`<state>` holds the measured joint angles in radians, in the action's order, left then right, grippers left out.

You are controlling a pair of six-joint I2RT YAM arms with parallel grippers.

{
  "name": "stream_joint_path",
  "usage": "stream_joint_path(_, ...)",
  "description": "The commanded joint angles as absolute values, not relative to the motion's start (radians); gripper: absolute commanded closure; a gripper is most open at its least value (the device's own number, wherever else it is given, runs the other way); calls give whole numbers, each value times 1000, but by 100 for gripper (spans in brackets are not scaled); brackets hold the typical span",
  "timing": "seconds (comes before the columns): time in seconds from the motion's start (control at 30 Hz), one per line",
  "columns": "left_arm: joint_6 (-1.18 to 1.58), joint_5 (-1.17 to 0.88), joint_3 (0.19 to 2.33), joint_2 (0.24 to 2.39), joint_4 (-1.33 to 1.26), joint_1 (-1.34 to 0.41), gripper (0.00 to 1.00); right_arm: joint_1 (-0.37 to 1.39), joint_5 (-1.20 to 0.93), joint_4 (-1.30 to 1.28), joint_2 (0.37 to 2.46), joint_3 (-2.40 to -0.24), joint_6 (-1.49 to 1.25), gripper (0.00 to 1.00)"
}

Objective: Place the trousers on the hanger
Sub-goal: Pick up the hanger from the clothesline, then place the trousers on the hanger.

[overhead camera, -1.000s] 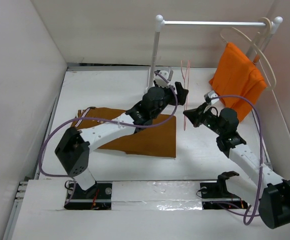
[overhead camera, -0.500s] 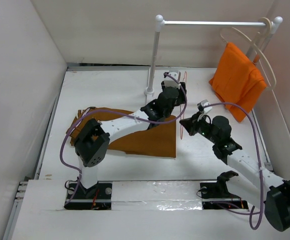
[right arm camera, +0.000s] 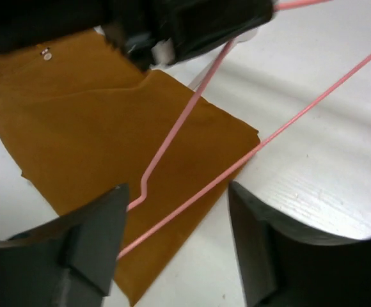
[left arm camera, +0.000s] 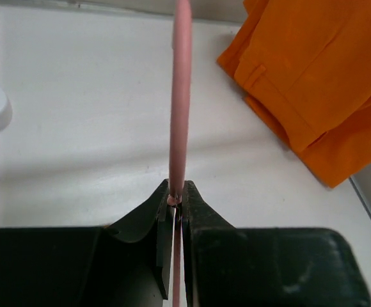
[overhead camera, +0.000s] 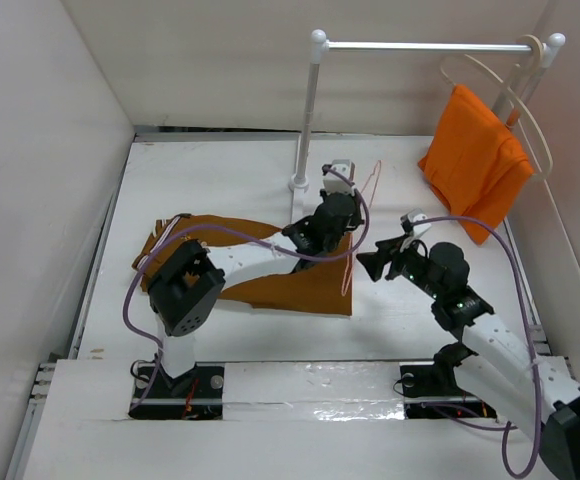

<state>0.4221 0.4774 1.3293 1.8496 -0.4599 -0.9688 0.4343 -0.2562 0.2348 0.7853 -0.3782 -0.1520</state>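
The left gripper (left arm camera: 176, 199) is pinching the pink hanger (left arm camera: 181, 96) above the trousers (right arm camera: 77, 121), while the right gripper (right arm camera: 176, 192) is hovering wide open, gripping nothing.

orange garment (overhead camera: 475, 160), cream hanger (overhead camera: 518, 100), white rack (overhead camera: 309, 110)

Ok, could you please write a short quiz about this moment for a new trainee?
1. True or false: the trousers already hang on the pink hanger.
2. Which gripper is shut on the pink hanger? A) the left gripper B) the right gripper C) both
3. Fill in: the orange garment hangs from the rail on a ____-coloured hanger.
Key: 1 false, they lie flat on the table; 2 A; 3 cream.
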Motion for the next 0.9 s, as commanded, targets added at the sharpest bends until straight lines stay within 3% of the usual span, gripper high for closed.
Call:
stream_joint_path(0.0, 534, 485, 1194, 1724, -586, -988, 100, 442, -212, 85, 669, -396, -121, 26)
stream_joint_path(0.13, 667, 498, 1066, 1675, -695, -1047, 100, 442, -153, -84, 543, -417, -109, 20)
stream_joint_path(0.23, 732, 612, 990, 1663, -736, -1087, 100, 433, -167, -109, 488, -391, -110, 36)
stream_joint_path(0.3, 779, 617, 928, 1669, -762, -1088, 100, 433, -196, -91, 491, -364, -120, 72)
stream_joint_path(0.37, 837, 658, 891, 1666, -788, -1100, 100, 433, -219, -45, 540, -338, -126, 97)
stream_joint_path(0.4, 859, 679, 856, 1658, -792, -1100, 100, 433, -235, -22, 569, -328, -127, 100)
stream_joint_path(0.53, 925, 735, 824, 1666, -812, -1100, 100, 443, -278, 98, 730, -331, -118, 100)
stream_joint_path(0.77, 980, 798, 811, 1724, -792, -1121, 100, 474, -282, 320, 980, -319, -156, 69)
stream_joint_path(0.87, 976, 769, 784, 1739, -853, -1121, 100, 497, -288, 397, 1092, -333, -155, 66)
